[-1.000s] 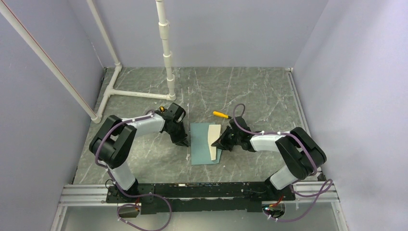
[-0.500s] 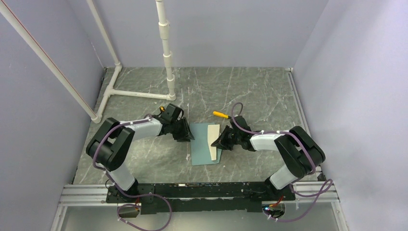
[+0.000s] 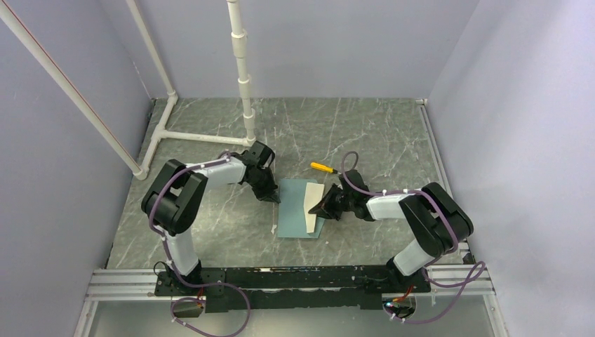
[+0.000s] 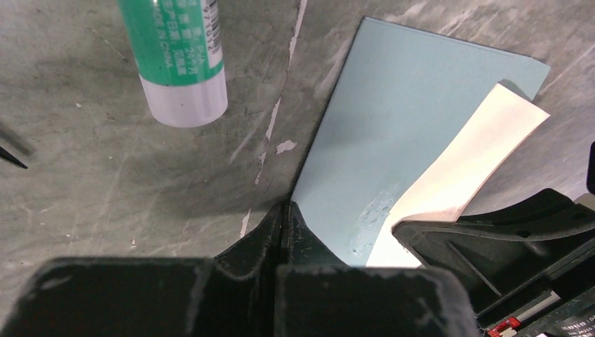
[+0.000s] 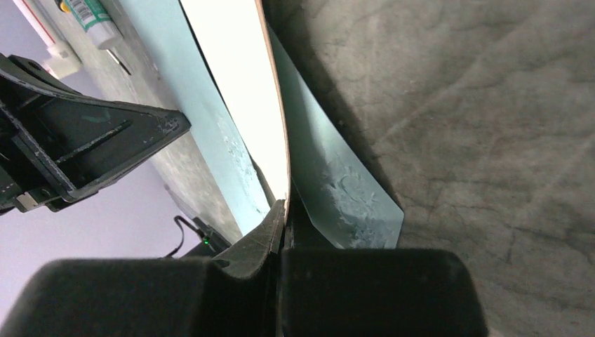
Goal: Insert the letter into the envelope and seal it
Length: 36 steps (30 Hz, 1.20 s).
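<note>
right fingers (image 5: pixel 266 232) are clamped shut on the outer edge of the cream letter (image 5: pixel 238 84), which is partly in the envelope (image 4: pixel 393 112). left fingers (image 4: pixel 266 235) are closed too, nothing between them as far as i can see, tips right at the envelope's left edge. the envelope lies flat on the desk (image 4: pixel 105 175), with a glue stick (image 4: pixel 179 56) near its left side. looks like thin floppy paper that creases easily and probably slides, so pinch the letter edge and pin the body.

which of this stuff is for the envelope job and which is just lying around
For the job: teal envelope, cream paper pinched by the right hand, green glue stick (likely for sealing).
Just lying about: yellow pen-like stick, white pipe frame.
</note>
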Motion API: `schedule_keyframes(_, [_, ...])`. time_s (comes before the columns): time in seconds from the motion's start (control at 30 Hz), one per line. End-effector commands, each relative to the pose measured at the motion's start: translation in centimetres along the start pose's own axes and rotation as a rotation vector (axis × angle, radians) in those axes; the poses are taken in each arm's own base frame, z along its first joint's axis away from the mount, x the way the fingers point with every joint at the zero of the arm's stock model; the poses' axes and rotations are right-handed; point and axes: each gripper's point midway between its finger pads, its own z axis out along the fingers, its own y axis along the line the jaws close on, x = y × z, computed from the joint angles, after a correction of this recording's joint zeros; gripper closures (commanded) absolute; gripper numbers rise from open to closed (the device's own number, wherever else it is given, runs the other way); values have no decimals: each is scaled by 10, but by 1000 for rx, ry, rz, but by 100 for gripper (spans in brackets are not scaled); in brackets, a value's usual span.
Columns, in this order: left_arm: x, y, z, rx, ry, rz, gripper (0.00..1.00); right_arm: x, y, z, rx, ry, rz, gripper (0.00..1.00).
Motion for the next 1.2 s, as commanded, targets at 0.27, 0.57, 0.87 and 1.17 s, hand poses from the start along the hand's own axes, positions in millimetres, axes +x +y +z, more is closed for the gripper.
schedule_keyframes(0.27, [26, 87, 21, -348, 47, -34, 93, 15, -48, -1, 152, 38, 122, 100])
schedule_keyframes(0.57, [25, 62, 24, -201, 45, -12, 70, 22, -38, 13, 119, 151, 85, 100])
schedule_keyframes(0.87, [27, 60, 26, -185, 62, -2, 72, 14, -30, 21, 111, 165, -21, 100])
schedule_keyframes(1.17, [27, 66, 24, -218, 55, -10, 73, -7, -28, -4, 199, 26, -112, 64])
